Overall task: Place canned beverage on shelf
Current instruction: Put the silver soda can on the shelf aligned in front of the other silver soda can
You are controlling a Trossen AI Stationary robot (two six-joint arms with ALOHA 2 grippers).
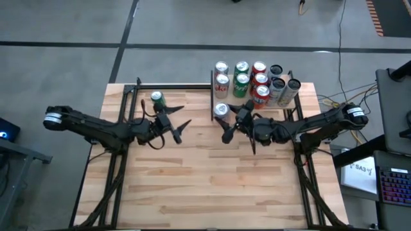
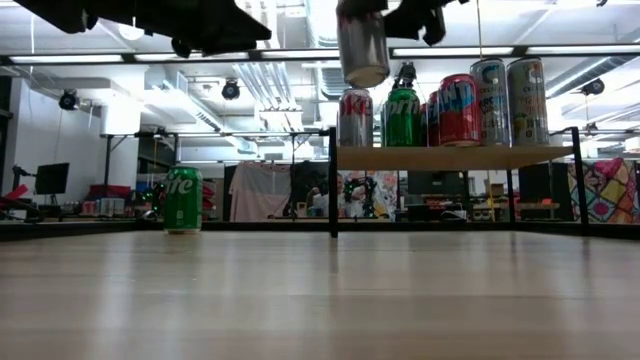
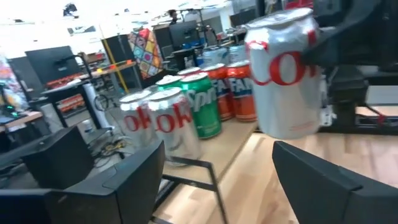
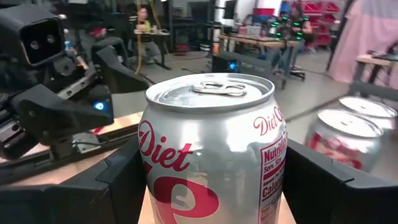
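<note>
A silver Diet Coke can (image 4: 208,155) hangs upright in the air near the shelf's left end, with my right gripper (image 1: 225,117) shut on it. In the low view the can (image 2: 362,45) is well above the tabletop. The shelf (image 2: 455,157), a light wood board on thin black posts, stands at the table's far right and carries several cans (image 1: 257,80). A green Sprite can (image 1: 157,98) stands on its base on the table at the far left. My left gripper (image 1: 183,122) is open beside the held can with nothing between its fingers (image 3: 130,180). My right gripper pinches the silver can's side wall (image 4: 273,186) between its two fingers (image 4: 323,186), one on each side of the can's body. The fingers lie level, coming from the table's right. The can stays upright, its top (image 4: 211,90) up, lifted clear of table and shelf.
The shelf's black posts (image 2: 332,180) and rail stand just beyond the held can. Cables and equipment lie off the table's right edge (image 1: 359,160). The near half of the striped wooden tabletop (image 1: 205,186) is bare.
</note>
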